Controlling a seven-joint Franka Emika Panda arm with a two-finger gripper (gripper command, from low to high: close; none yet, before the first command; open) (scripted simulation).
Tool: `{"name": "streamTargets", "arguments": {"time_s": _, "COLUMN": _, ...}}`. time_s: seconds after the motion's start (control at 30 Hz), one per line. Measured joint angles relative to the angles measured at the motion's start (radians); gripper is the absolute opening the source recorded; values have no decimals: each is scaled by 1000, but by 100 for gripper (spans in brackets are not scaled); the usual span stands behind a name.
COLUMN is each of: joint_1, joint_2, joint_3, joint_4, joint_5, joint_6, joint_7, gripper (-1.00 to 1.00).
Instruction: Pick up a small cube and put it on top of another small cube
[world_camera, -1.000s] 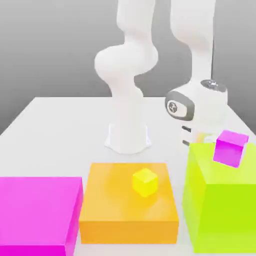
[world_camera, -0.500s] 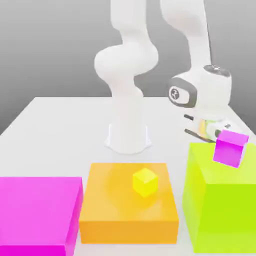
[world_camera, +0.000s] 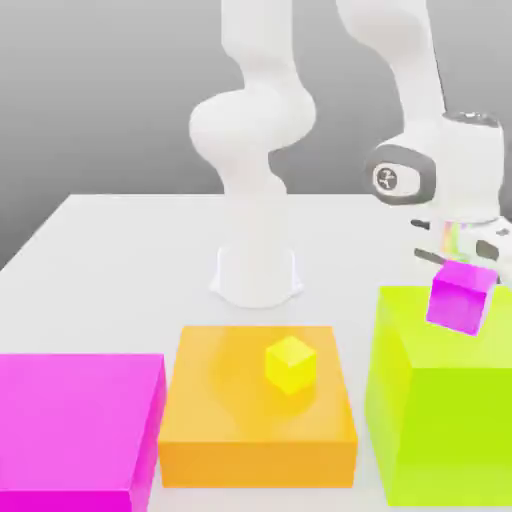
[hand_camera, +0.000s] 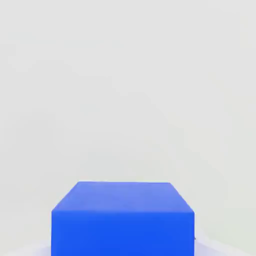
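Grey backdrop behind our white bench (world_camera: 110, 235), small magenta cube (world_camera: 460, 296) on lime block (world_camera: 440, 400), yellow cube (world_camera: 290, 364) on orange block (world_camera: 258, 420), we cannot tell our fingers' state.

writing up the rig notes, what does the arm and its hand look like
The arm is glossy white, built of thick rounded segments on a round white base. Its wrist housing is white with a dark grey cap bearing a small white circular mark. Dark trim lines the gripper below.

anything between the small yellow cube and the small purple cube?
Exterior view: no object. Bare orange block top around the yellow cube, then a gap, then the green block under the purple cube.
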Motion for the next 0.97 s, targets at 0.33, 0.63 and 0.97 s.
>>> {"name": "streamTargets", "arguments": {"time_s": 0.33, "joint_1": -62, "joint_2": -100, "joint_3": -92, "joint_4": 306, "joint_5": 98, "joint_6": -435, "joint_7": -75, "gripper": -100}}
{"name": "streamTargets", "arguments": {"time_s": 0.63, "joint_1": -179, "joint_2": -257, "joint_3": -166, "joint_4": 437, "joint_5": -83, "joint_6": -815, "joint_7": -55, "gripper": -100}}
{"name": "streamTargets", "arguments": {"time_s": 0.97, "joint_1": -201, "joint_2": -216, "joint_3": -179, "joint_4": 343, "joint_5": -118, "joint_6": -698, "joint_7": -54, "gripper": 100}}
